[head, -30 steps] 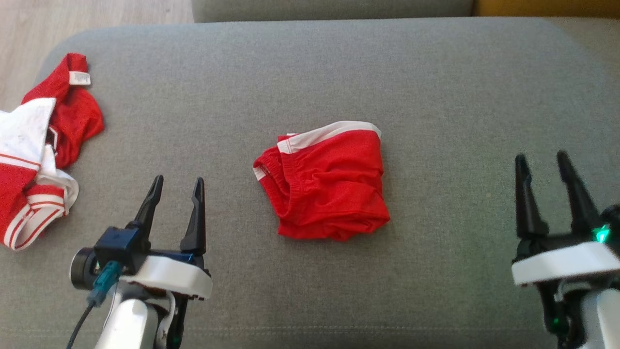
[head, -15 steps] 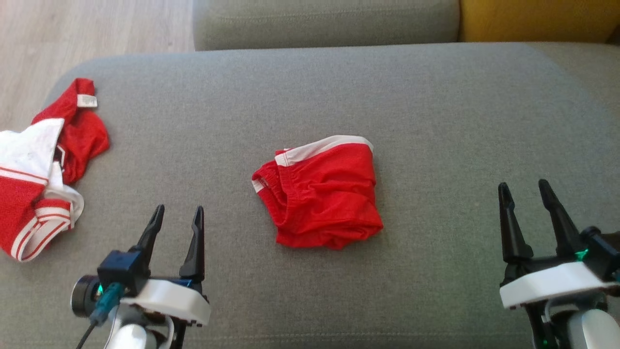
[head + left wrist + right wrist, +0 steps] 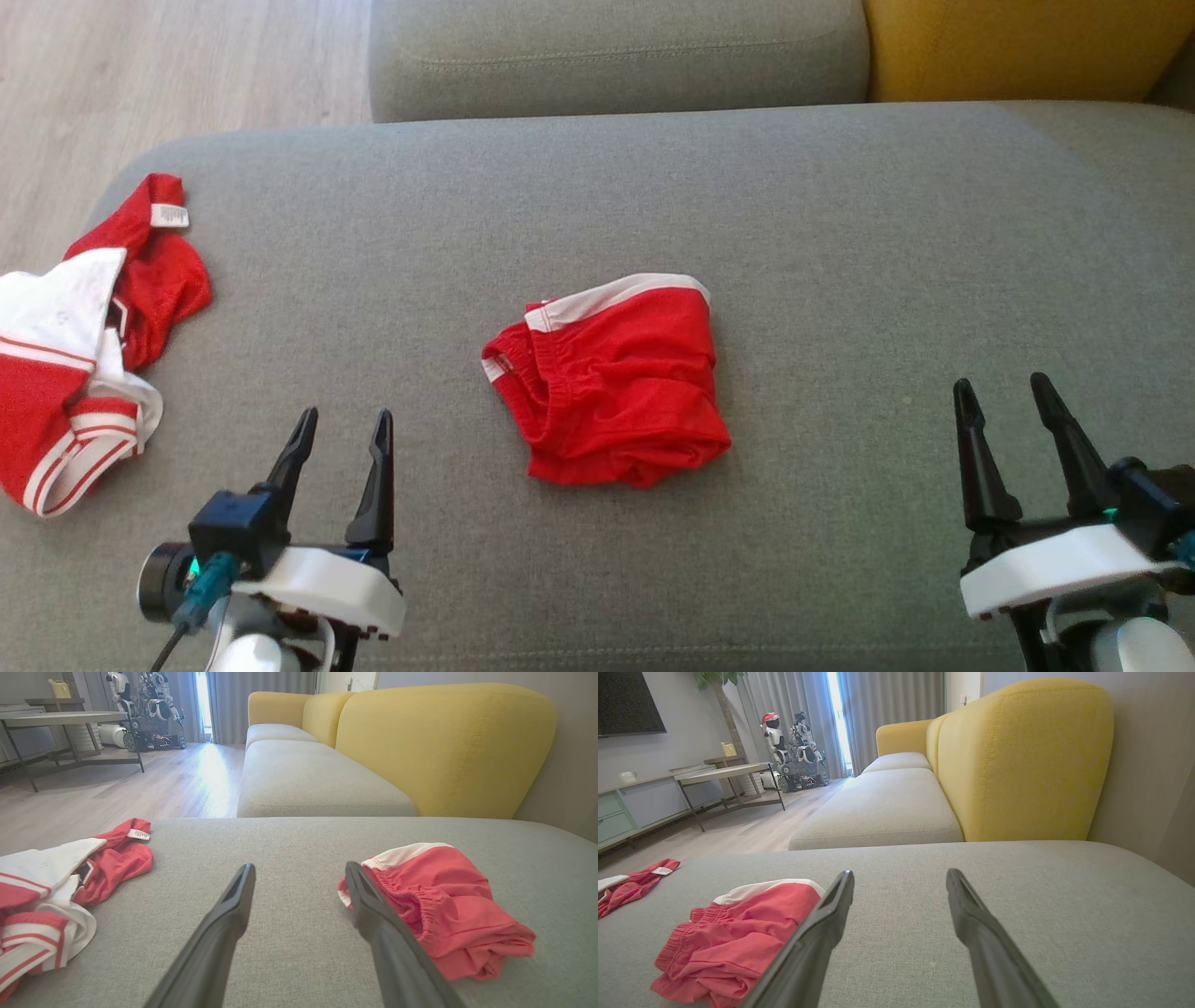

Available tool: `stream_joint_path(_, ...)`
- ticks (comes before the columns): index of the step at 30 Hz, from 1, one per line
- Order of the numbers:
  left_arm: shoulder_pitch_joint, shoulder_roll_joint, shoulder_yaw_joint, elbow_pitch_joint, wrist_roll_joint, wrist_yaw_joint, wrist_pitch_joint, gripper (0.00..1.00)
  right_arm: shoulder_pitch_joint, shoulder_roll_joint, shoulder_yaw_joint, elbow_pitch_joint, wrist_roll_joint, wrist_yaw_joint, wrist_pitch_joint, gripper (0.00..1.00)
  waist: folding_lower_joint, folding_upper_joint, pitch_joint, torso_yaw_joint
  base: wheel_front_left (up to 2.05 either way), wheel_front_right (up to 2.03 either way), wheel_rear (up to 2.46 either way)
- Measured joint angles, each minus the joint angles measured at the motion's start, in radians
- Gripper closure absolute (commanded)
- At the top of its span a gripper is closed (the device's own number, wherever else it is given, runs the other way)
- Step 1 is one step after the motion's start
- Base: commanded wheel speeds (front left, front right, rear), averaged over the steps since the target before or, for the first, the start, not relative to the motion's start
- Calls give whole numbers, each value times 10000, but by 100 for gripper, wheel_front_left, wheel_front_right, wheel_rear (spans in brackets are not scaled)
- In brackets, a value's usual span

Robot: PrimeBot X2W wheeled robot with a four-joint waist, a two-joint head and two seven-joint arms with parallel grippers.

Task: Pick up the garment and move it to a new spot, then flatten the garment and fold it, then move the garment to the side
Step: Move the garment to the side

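The garment (image 3: pixel 611 381), red shorts with a white band, lies folded in a compact bundle in the middle of the grey cushion (image 3: pixel 840 233). It also sits to the right in the left wrist view (image 3: pixel 444 905) and to the lower left in the right wrist view (image 3: pixel 738 938). My left gripper (image 3: pixel 341 422) hovers open at the lower left, apart from the garment, with nothing between its fingers. At the lower right my right gripper (image 3: pixel 1001 390) is open and empty too, well clear of the garment.
A crumpled red and white pile of clothes (image 3: pixel 75 345) lies at the cushion's left edge, by the wooden floor (image 3: pixel 187 65). Another grey cushion (image 3: pixel 616 47) and a yellow backrest (image 3: pixel 1018 47) stand behind. A table and a parked robot (image 3: pixel 140 704) are far off.
The head camera has tilted, so the whole picture slid downward. Both grippers stay open; the right one sits lower and slightly further left in the picture. The garment has not moved on the cushion.
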Motion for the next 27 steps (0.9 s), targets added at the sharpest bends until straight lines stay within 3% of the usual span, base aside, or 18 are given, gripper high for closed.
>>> stream_joint_path(27, 136, 123, -56, -12, -199, 259, 56, 0, 0, 31, -52, -111, -73, 0, 130, 0, 0, 0, 30, -15, 0, 0, 0)
